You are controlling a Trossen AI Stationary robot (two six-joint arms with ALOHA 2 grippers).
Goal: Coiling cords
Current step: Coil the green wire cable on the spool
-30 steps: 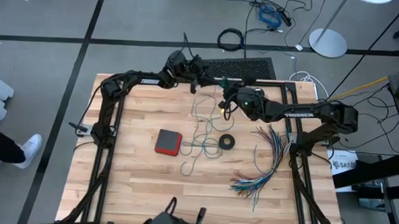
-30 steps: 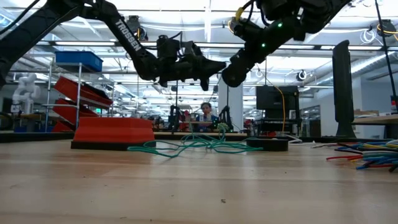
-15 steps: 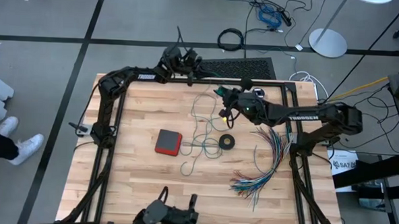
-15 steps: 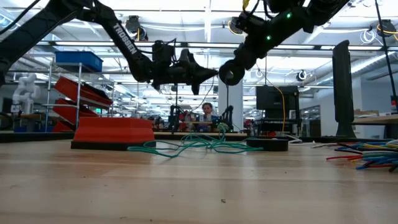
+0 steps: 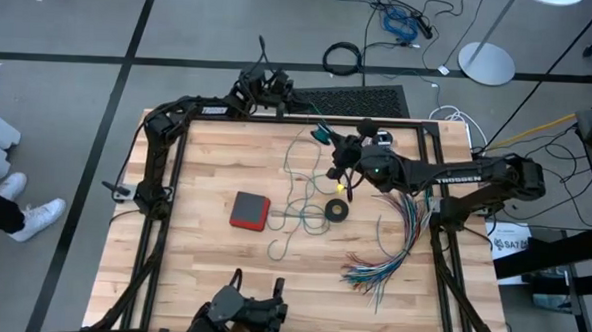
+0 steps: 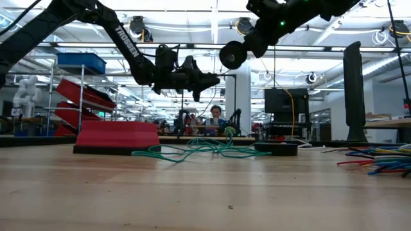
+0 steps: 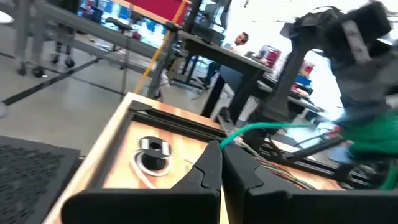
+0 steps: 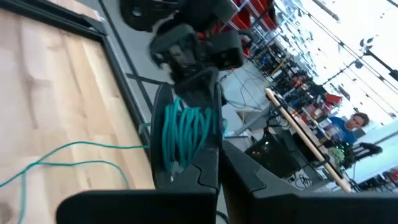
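Up over the far side of the table [image 5: 202, 262], both arms are mid-coil on the teal cord [image 8: 183, 134]. The right gripper [image 5: 322, 135] is clamped shut on a black spool with teal cord wound on it. The left gripper [image 5: 284, 88], close by at the far edge, is shut too and looks to be pinching a strand that runs across to that spool. Most of the cord isn't wound yet: it trails down into a loose tangle mid-table, between the red box [image 5: 250, 210] and the black ring [image 5: 336, 210]. So I'd call this the winding step, maybe a third done. The next move probably calls for pulling up fresh slack and laying another turn on the spool without dragging the tangle into the ring or letting the loops slip off. The white cord [image 7: 152, 155], with its round piece, lies untouched near the table's frame, so that one's yet to do. The table is pale wood planks, with a fan of coloured wires [image 5: 392, 250] on the right. Beyond it is a big workshop with shelving, cables on the floor, and a person [image 6: 215, 115] sitting far back.
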